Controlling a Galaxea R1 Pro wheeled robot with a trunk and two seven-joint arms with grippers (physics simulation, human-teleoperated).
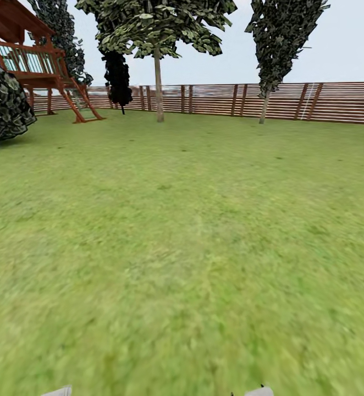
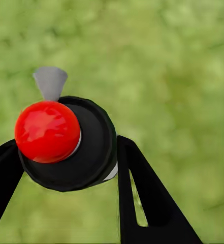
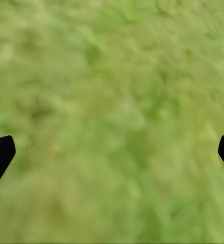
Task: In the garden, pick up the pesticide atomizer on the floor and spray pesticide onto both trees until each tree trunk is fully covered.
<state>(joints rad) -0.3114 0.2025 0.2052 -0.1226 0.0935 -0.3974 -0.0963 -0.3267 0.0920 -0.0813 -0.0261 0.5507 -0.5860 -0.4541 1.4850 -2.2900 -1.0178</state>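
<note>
Right now I am carrying the pesticide atomizer point(image 2: 66, 145) clamped in the left gripper point(image 2: 66, 162), nozzle forward, ready for the tree trunk point(image 1: 159, 88) ahead, while the right gripper point(image 3: 112, 152) is hanging wide open and empty above the lawn point(image 1: 193, 231).

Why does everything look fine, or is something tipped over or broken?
Nothing stands out. The pesticide atomizer sits between the left gripper's fingers, unspilled. The right gripper is open over the lawn. The tree and fence stand straight.

A red-brown wooden play tower point(image 1: 36, 60) stands beside a dark leafy bush point(image 1: 3, 104) and narrow cypresses point(image 1: 117, 77).
</note>
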